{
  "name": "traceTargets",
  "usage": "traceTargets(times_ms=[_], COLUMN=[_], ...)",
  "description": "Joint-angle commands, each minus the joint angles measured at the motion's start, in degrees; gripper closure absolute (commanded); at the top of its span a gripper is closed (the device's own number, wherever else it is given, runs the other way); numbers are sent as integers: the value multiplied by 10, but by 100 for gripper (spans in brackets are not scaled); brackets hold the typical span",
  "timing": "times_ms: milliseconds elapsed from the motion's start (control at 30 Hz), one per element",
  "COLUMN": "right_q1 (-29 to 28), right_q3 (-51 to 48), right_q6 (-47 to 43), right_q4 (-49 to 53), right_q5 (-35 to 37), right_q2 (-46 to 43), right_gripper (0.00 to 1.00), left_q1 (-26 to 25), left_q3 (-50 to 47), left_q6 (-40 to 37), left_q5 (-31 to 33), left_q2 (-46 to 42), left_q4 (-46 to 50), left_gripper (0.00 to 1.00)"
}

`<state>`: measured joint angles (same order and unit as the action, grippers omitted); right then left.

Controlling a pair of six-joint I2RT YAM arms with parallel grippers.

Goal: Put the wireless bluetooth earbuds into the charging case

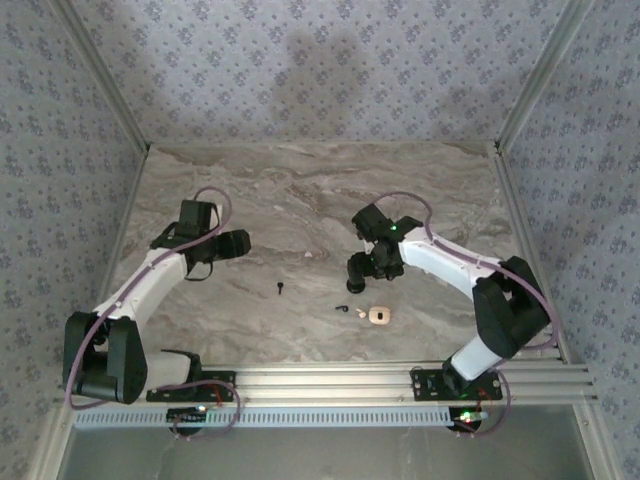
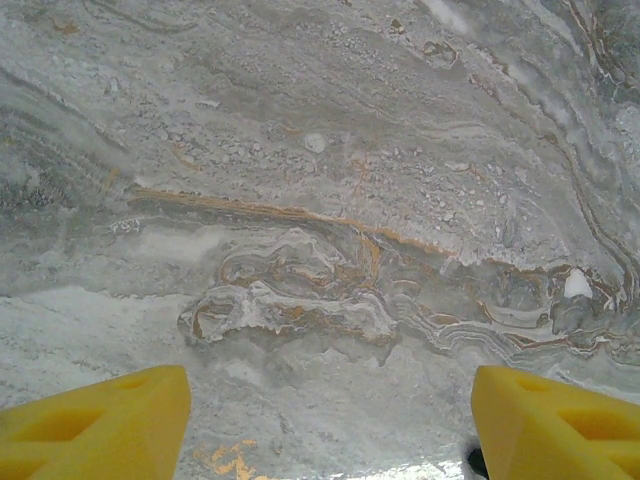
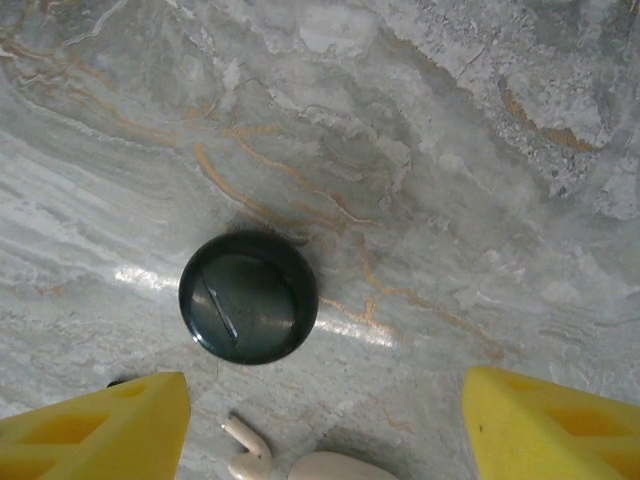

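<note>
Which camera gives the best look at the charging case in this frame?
Top external: the charging case lies whole and unobstructed on the table, though small. The right wrist catches just its pale curved edge, cut off at the frame's bottom.

Grey marble-look table veined in tan, boxed on three sides by pale wallpaper with small blue flowers. Along the near edge, ribbed aluminium rails. Flat on the marble, a dark glossy round disc, thin straight line across its face.
</note>
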<state>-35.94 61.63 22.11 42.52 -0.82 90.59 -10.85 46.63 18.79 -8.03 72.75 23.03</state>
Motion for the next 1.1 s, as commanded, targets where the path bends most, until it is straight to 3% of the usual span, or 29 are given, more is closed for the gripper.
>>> traceTargets(times_ms=[0, 567, 1067], right_q1=[-6, -31, -38], right_q3=[23, 93, 97], right_q6=[10, 8, 13], right_q4=[23, 22, 30], right_q5=[11, -7, -7], right_q2=[26, 129, 174], right_gripper=[25, 25, 28], left_q1=[6, 10, 11], left_q3=[-6, -8, -8], left_q6=[4, -2, -6], left_q5=[-12, -18, -21], left_q2=[-18, -21, -14], left_q4=[8, 6, 6], left_gripper=[25, 26, 26])
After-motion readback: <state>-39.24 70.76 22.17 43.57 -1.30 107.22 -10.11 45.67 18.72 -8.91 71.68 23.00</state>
